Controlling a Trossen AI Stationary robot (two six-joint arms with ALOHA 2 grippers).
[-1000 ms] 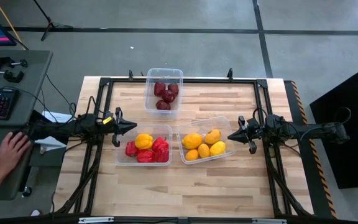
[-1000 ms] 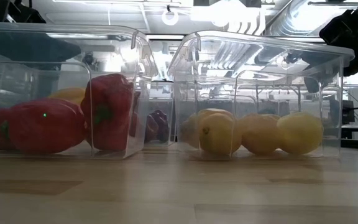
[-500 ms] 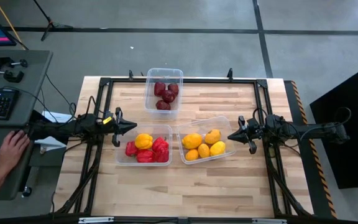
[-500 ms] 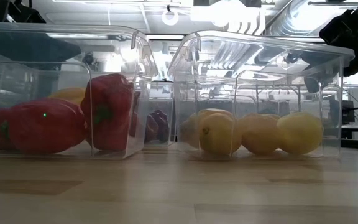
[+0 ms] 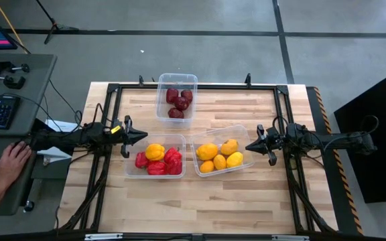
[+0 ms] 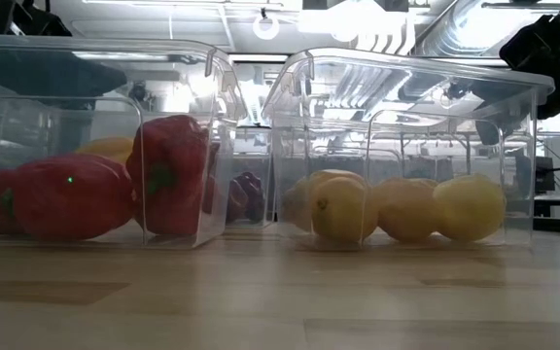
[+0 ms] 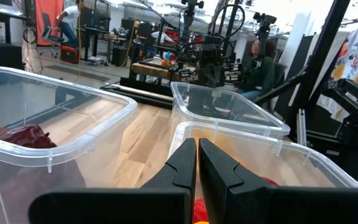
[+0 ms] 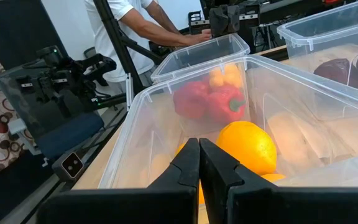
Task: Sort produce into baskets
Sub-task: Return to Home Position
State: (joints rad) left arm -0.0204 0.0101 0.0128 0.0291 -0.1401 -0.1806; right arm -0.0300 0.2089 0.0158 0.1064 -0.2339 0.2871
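Nothing on the counter (image 5: 200, 201) has shifted since a second ago, and both arms sit exactly as they did. All the produce in sight lies in tubs: maroon pieces (image 5: 178, 104) in the far tub (image 5: 161, 100), red peppers (image 5: 169, 161) with one yellow-orange piece (image 5: 155, 152) in the near left tub (image 5: 154, 176), yellow and orange pieces (image 5: 220, 157) in the near right tub (image 5: 217, 132). The left tool (image 5: 127, 136) rests just beside the near left tub's outer end, the right tool (image 5: 250, 146) just beside the near right tub's — each clenched on nothing, fingers meeting in its wrist view. Sorting looks finished, and the step in hand appears to be the return to rest, seemingly reached. Next calls for no grasp — at most, holding parked clear of the tub rims. A person's hand (image 5: 12, 161) rests on the side desk (image 5: 19, 80).
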